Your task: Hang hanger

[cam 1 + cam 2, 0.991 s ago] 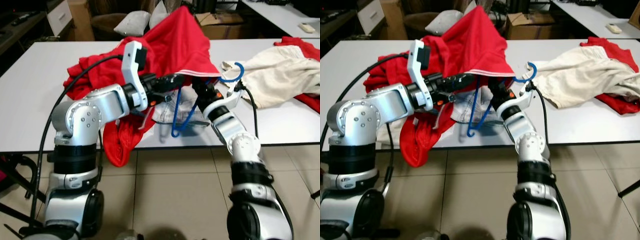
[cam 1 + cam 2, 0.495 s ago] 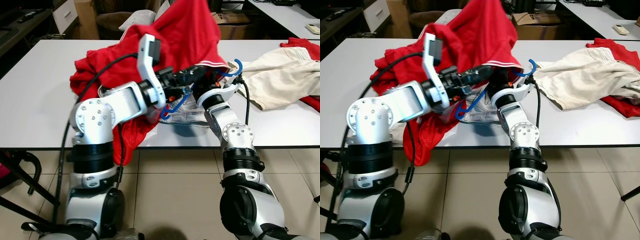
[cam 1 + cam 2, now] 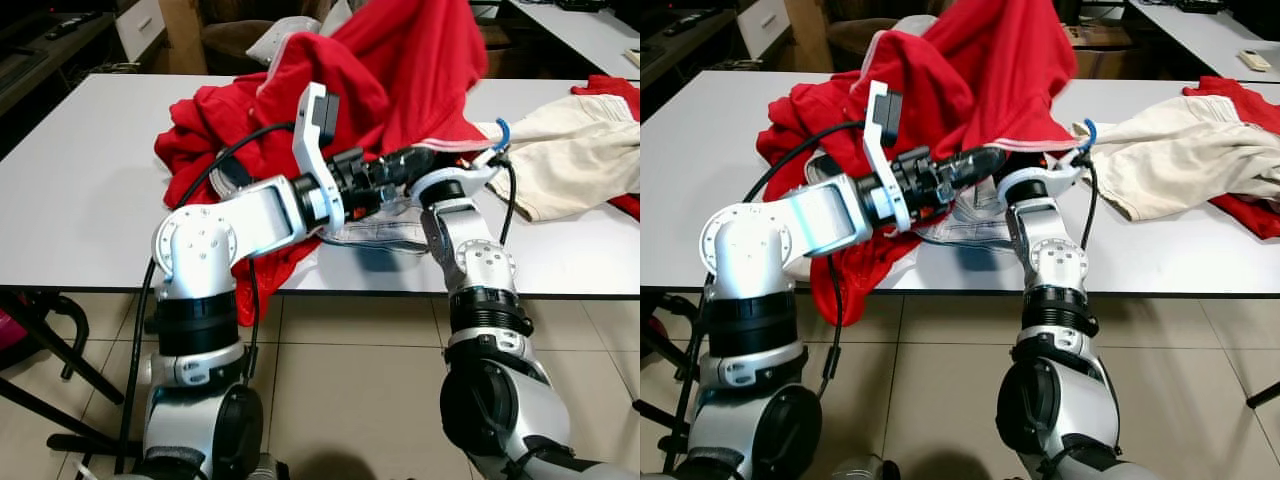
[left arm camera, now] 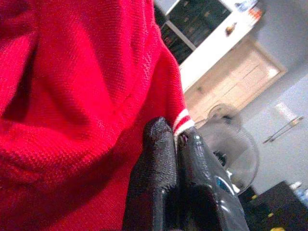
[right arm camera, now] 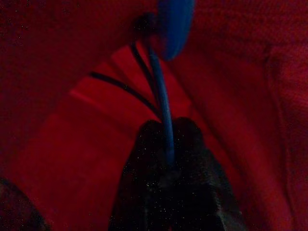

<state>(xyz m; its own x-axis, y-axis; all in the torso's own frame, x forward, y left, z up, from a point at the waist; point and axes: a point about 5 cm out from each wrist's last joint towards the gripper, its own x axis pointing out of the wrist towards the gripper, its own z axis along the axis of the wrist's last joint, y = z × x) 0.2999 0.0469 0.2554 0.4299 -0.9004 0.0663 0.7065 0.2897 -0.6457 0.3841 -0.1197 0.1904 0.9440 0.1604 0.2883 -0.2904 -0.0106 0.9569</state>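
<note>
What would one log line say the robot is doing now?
left end effector: shut on red shirt hem | right end effector: shut on blue hanger inside shirt | white table

Heaped red cotton shirt [image 3: 400,70] blocks the white table's [image 3: 80,190] middle; cream cloth [image 3: 1170,160] crowds the right; bare tabletop on the left lies open
</note>
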